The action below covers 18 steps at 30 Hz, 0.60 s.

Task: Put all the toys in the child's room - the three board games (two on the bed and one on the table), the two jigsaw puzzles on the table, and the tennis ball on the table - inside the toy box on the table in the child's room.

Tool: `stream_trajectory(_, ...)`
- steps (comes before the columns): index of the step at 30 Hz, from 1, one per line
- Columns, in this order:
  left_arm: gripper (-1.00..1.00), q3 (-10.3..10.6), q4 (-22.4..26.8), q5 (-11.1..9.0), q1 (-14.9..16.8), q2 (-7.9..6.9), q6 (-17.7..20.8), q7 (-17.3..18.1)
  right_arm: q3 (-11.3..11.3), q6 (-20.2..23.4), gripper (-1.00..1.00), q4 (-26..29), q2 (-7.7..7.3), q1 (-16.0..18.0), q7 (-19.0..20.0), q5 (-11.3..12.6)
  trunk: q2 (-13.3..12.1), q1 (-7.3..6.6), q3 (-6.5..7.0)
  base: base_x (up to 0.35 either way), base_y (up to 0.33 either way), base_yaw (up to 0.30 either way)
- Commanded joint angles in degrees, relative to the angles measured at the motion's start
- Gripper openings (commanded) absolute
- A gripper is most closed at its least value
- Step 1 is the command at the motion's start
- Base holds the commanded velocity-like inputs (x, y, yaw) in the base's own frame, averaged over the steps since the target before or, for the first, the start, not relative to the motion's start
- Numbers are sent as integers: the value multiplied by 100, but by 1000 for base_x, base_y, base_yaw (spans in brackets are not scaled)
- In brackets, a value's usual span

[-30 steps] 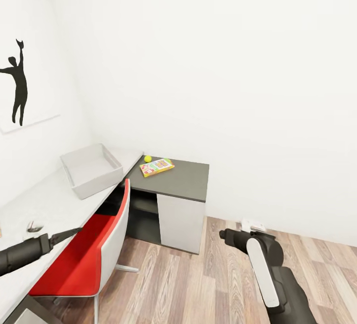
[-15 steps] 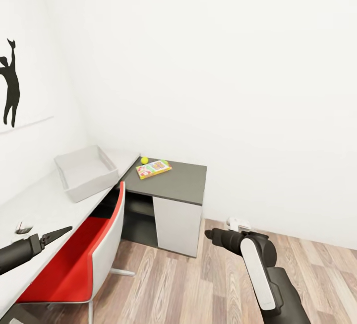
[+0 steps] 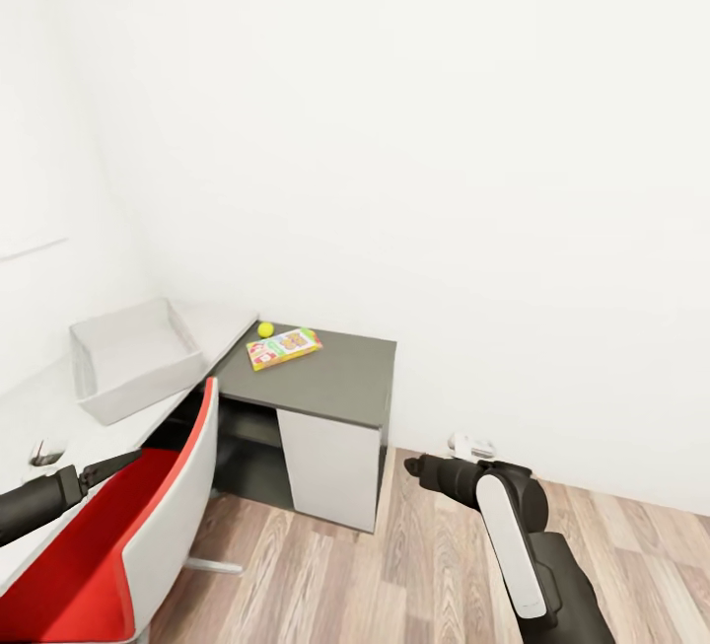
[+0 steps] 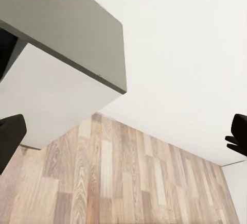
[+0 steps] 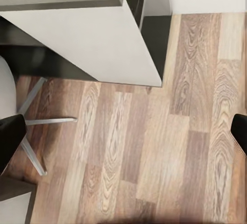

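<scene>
White-walled corner, plank floor (image 3: 414,575). Grey toy box (image 3: 133,358) on the pale tabletop (image 3: 39,407); tennis ball (image 3: 265,329) just behind 1 board game (image 3: 284,348) on the dark cabinet (image 3: 325,378). Left hand (image 3: 108,467) near a red chair (image 3: 118,545), well short of them, fingers spread. Right hand (image 3: 419,469) over floor, fingers apart.

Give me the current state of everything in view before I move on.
Toy box: on the pale desk, upright, looks empty.
Tennis ball: on the dark cabinet top, beside the board game.
Board game: lying flat on the dark cabinet top, not in the box.
Red chair: pulled up at the desk.
Left claw: open, empty.
Right claw: open, empty, above the wood floor.
</scene>
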State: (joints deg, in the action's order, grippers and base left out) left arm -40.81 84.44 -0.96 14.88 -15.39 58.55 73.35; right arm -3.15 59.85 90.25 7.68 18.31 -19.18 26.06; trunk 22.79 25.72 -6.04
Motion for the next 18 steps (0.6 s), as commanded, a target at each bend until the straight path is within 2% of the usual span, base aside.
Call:
stream_trajectory(1,100,-3,2,-9,6,0,60,11,-5,15,100,3,2,6,-60,57,13,6,-13,222,-224,0)
stream_trajectory(7,100,-10,2,-9,6,-5,60,-86,-9,15,100,-6,8,6,-60,57,13,6,-13,225,-150,0)
stream_trajectory(18,100,-32,2,-14,6,-8,60,-176,-23,15,100,-13,22,6,-60,57,13,6,-13,207,116,0)
